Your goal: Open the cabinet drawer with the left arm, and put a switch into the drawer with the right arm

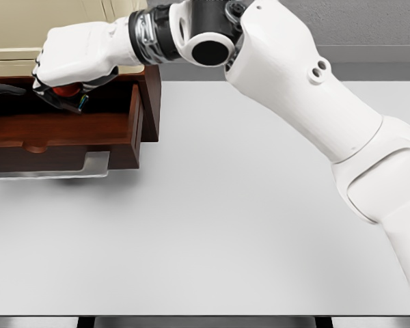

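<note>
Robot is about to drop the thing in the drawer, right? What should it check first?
1. Drawer pulled open: ok.
2. Right hand above the drawer: ok.
3. Switch held in that hand: ok; a red part shows under the fingers.
4. Room inside the drawer: cannot tell; the hand hides part of it.
5. Left hand out of the way: cannot tell; only something small shows at the picture's left edge.

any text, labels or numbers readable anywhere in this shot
None: no readable words, numbers or signs.
The right hand and its arm are plain white.
The switch held over the open drawer shows red and black with no legible marking.
The cabinet and table carry no labels.
</note>
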